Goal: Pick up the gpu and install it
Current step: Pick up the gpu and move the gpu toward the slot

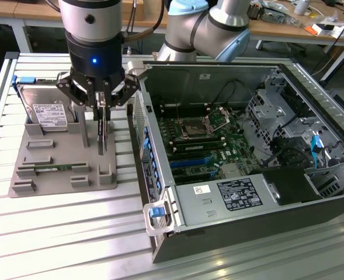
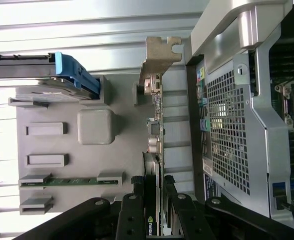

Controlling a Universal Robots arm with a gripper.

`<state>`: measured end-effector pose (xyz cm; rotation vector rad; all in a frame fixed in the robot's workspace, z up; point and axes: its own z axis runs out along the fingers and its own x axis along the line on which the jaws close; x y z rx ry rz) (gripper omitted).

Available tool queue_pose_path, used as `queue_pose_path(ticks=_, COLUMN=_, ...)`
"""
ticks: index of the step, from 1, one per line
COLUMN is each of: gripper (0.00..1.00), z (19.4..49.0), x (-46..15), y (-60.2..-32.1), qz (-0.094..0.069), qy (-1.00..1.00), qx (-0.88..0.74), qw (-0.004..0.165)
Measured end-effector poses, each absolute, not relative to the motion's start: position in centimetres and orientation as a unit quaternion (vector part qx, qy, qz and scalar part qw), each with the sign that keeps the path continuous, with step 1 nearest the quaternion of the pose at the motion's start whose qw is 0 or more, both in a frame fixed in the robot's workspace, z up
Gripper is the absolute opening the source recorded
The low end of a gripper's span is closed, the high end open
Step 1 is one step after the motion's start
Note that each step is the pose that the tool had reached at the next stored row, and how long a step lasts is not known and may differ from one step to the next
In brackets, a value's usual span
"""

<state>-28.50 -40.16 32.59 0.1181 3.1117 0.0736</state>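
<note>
Quick status from my end. My pincer (image 1: 103, 108) (image 2: 153, 180) is straight down over the gpu (image 1: 101, 137) (image 2: 154, 135) and pinching it near the top edge, one finger (image 2: 137, 210) flat on each face of the card. From the wrist view there's pretty much no gap on either side, so I'm calling that a grip.

The gpu is hanging upright above the gray holder tray (image 1: 55, 149) (image 2: 127, 130), with the lower edge clear of the tray. Its silver bracket (image 2: 159, 55) sticks out at the far end of the card from my fingers.

The tray has the hard drive (image 1: 46, 111) (image 2: 32, 75), propped up on the exterior view's left of the card, with a blue tab (image 1: 21, 79) (image 2: 74, 75) on its corner. The green memory stick (image 1: 52, 169) (image 2: 72, 181) lies flat in its slot at the tray's near end.

The tray sits on the slatted aluminium bench (image 1: 72, 233). Just beside it, on the exterior view's right, is the computer case (image 1: 218, 198) (image 2: 226, 130) lying on its side with the panel off. The motherboard (image 1: 207, 146) is in plain sight, with the CPU socket (image 1: 194, 125) and the blue expansion slots (image 1: 192, 160) below it.
</note>
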Motion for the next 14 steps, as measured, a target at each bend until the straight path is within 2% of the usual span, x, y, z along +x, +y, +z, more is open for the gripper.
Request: queue_pose_path(ticks=14, gripper=0.26, z=32.93, x=-28.5, y=-40.17, qz=0.024, qy=0.999, qx=0.038, qw=0.013)
